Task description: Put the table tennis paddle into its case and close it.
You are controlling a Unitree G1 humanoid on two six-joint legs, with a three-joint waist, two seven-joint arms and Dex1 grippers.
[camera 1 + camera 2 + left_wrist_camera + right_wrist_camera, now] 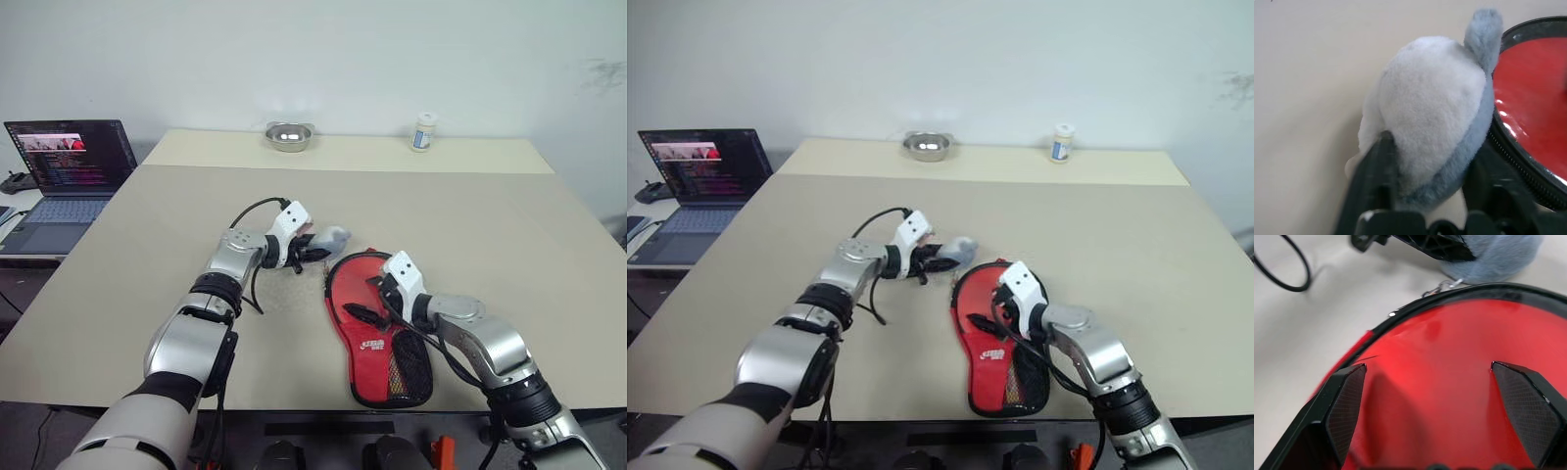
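Clamping a grey plush toy, the left gripper sits just beyond the round end of the case. That case lies with its long axis running toward the robot, red panel up, its white logo unreadable. Nearer it, the right gripper hovers spread wide, empty, above the red face.

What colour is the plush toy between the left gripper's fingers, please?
The plush toy is pale grey-white with darker blue-grey parts, clearest in the left wrist view.
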